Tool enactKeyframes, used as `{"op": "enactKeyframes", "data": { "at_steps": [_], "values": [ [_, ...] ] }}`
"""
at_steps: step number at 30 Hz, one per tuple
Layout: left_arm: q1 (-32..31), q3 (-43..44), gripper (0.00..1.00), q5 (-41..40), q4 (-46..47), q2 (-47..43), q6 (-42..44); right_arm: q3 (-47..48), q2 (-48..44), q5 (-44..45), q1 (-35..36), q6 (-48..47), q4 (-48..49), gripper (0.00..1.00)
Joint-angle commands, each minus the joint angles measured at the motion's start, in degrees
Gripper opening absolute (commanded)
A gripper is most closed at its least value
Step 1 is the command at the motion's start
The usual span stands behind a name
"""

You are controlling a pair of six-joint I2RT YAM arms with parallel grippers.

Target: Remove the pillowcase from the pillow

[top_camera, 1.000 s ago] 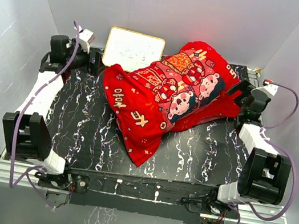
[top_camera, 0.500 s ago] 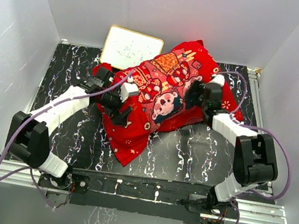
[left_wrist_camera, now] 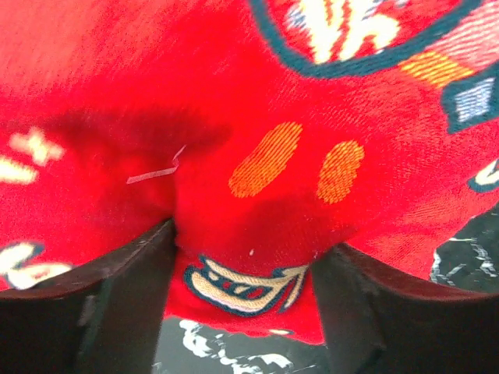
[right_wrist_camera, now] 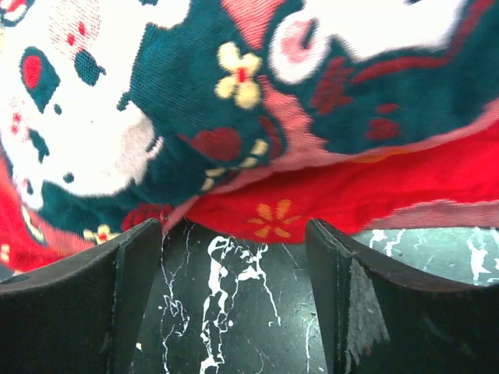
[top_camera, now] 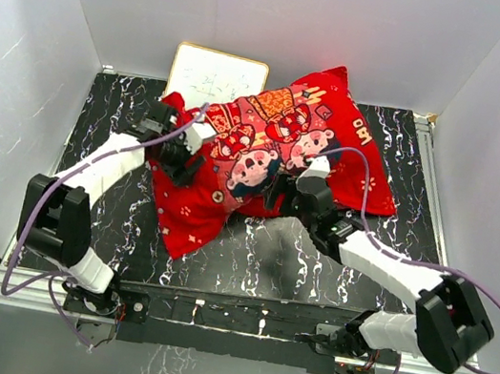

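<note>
The red pillowcase [top_camera: 268,142] with cartoon children lies slanted across the black marble table [top_camera: 313,266], plump and full. The pillow is hidden inside it. My left gripper [top_camera: 193,160] is at the pillowcase's left part, open, with a bulge of red fabric [left_wrist_camera: 249,195] pressed between its fingers [left_wrist_camera: 125,304]. My right gripper [top_camera: 279,198] is low at the pillowcase's near edge, open. Its fingers [right_wrist_camera: 132,288] straddle bare table, with the red hem [right_wrist_camera: 273,210] just ahead of the tips.
A flat white board [top_camera: 217,79] leans at the back wall, behind the pillowcase's left end. White walls close in the table on three sides. A loose flat tail of the pillowcase [top_camera: 183,224] trails toward the near left.
Both arms have swung in from the table's sides to the pillowcase. The pillowcase has shifted left and back, and its tail has moved left.
</note>
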Motion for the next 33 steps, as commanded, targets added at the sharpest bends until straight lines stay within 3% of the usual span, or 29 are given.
{"op": "enactKeyframes", "data": {
  "at_steps": [1, 5, 8, 12, 21, 23, 24, 25, 26, 28, 33],
  "values": [
    [6.90, 4.20, 0.55, -4.15, -3.24, 2.88, 1.67, 1.90, -7.21, 5.73, -0.80, -0.04, -2.59, 0.82],
    [8.11, 4.63, 0.22, -6.97, -3.30, 3.97, 1.91, 3.42, -9.95, 4.38, -8.60, -1.28, -4.42, 0.97],
    [8.65, 5.39, 0.10, -10.18, -2.06, 5.09, 0.66, 2.76, -9.96, -3.00, -22.56, -0.21, -3.95, 0.98],
    [10.95, 10.24, 0.04, -12.54, -4.47, 9.22, -0.23, 3.51, -7.03, -0.33, -29.85, -3.43, -3.35, 0.98],
    [13.60, 18.30, 0.00, -13.60, -10.18, 13.90, 0.97, 2.33, 2.86, 0.50, -30.31, -1.36, 0.84, 0.98],
    [13.58, 19.80, 0.00, -11.44, -12.30, 14.47, 0.66, 2.69, 4.77, -3.36, -30.26, -0.71, 1.69, 0.90],
    [13.60, 20.70, 0.06, -9.76, -13.82, 14.73, 0.44, 2.68, 5.55, -5.88, -30.17, -0.18, 2.45, 0.83],
    [13.65, 21.64, 0.24, -7.83, -15.64, 14.86, 0.37, 2.61, 6.33, -7.85, -29.95, 0.66, 3.14, 0.74],
    [13.59, 22.58, 0.53, -5.70, -17.75, 14.90, 0.32, 2.54, 6.93, -9.14, -29.27, 1.14, 3.50, 0.66],
    [13.64, 24.28, 0.93, -1.81, -21.64, 14.72, 0.15, 2.67, 7.28, -8.38, -26.58, 1.19, 2.79, 0.55],
    [14.98, 24.91, 0.97, 3.24, -26.52, 10.80, 2.99, 1.19, 4.75, -4.06, -19.31, 1.29, 0.01, 0.44]
  ]
}}
